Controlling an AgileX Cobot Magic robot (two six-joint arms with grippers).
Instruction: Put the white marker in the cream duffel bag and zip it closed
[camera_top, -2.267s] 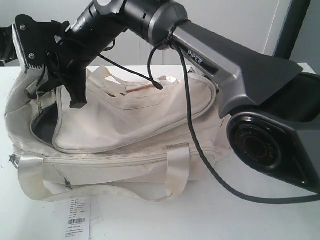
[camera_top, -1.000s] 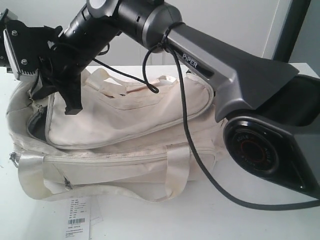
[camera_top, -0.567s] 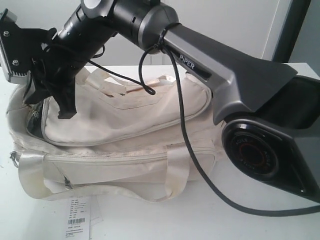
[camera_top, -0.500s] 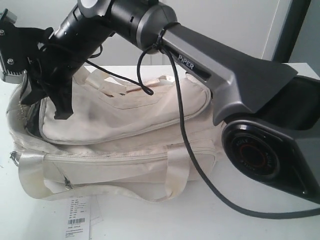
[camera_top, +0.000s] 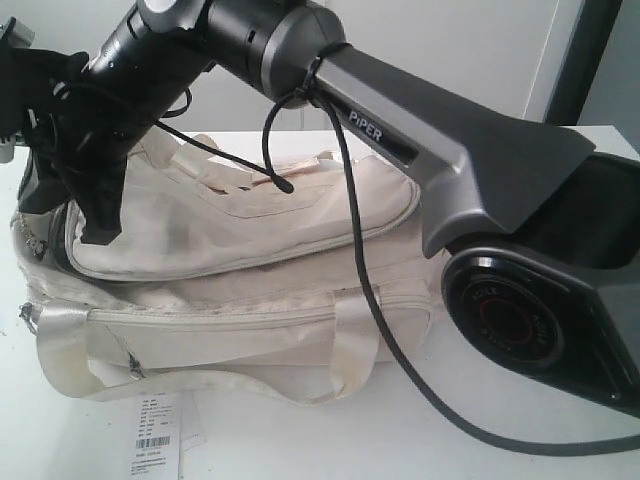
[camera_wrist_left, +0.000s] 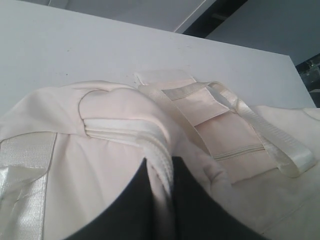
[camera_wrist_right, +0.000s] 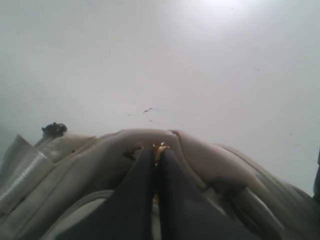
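The cream duffel bag (camera_top: 250, 300) lay on the white tabletop (camera_top: 400, 430), the right pincer (camera_wrist_right: 157, 150) pinched tight on a small brass zipper pull (camera_wrist_right: 160, 147) at its end and the left pincer (camera_wrist_left: 159, 167) closed on a webbing handle (camera_wrist_left: 125, 135).

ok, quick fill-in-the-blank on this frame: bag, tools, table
1. The right tool is shut on a small ___-coloured zipper pull.
2. The left tool pinches a strip of cream ___ on the cream duffel bag.
3. The arm reaching across the bag bears the word ___.
4. The barcode tag lies on the ___ table.
Missing: gold; webbing; PIPER; white.
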